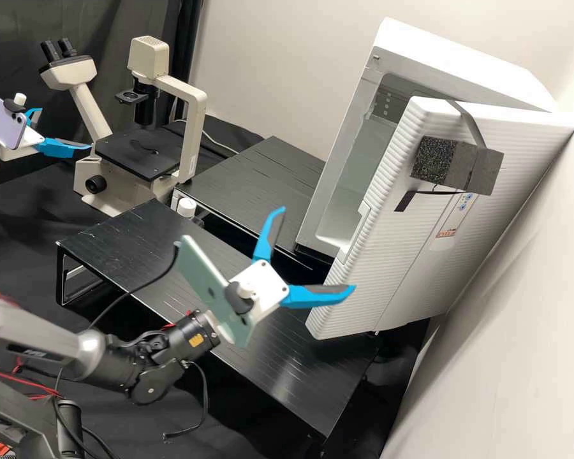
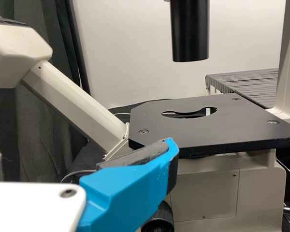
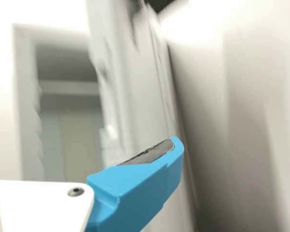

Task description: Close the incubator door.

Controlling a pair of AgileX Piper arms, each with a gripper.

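Note:
The white incubator (image 1: pixel 376 60) stands at the right in the high view, its ribbed door (image 1: pixel 389 268) ajar and the chamber showing beside it. My right gripper (image 1: pixel 314 250) is open by the door's lower free edge, one finger overlapping the door; contact cannot be told. The right wrist view shows one finger of my right gripper (image 3: pixel 135 186) before the blurred door (image 3: pixel 145 106), with the chamber (image 3: pixel 70 130) beside it. My left gripper (image 1: pixel 64 129) stands open and empty at the far left, near the microscope (image 1: pixel 191 127). One finger of my left gripper (image 2: pixel 125 188) shows before the microscope stage (image 2: pixel 183 130).
Two low black stands, the front one (image 1: pixel 127 236) and the rear one (image 1: pixel 255 172), lie between microscope and incubator. A grey-black foam block (image 1: pixel 469 166) is strapped to the door. The pale wall (image 1: pixel 491 306) runs close along the incubator's right. A cable (image 1: pixel 205 389) hangs below the right arm.

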